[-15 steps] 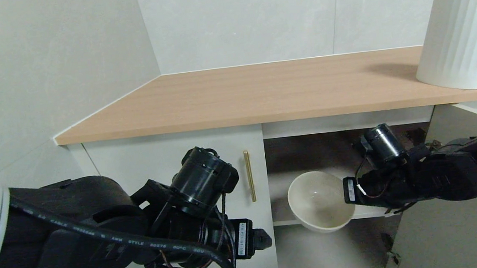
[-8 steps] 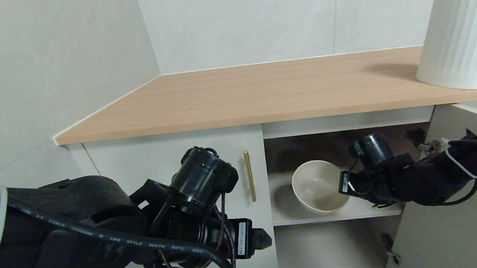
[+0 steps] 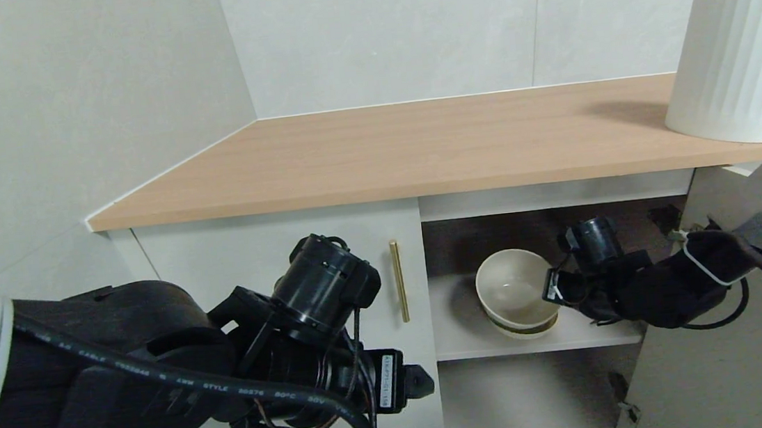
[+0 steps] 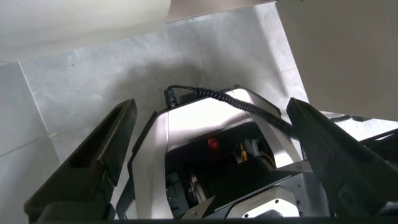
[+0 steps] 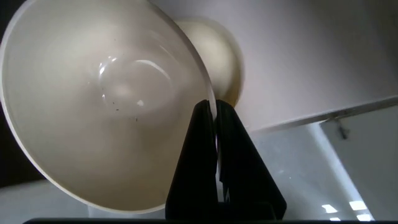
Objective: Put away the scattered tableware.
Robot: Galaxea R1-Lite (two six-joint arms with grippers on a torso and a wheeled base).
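my right pincer [image 3: 547, 289], clamped on the rim of the bowl [image 3: 510, 289], has carried it in and down to the cupboard shelf [image 3: 460, 345], near its front edge; letting go looks next.

The right gripper [image 3: 550, 288] holds a cream bowl [image 3: 510, 287] by its rim, apparently over a second bowl [image 3: 526, 330] on the shelf [image 3: 459, 339].

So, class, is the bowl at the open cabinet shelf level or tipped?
Tipped: the bowl shows its inside toward the head camera, and the right end effector pinches its rim.
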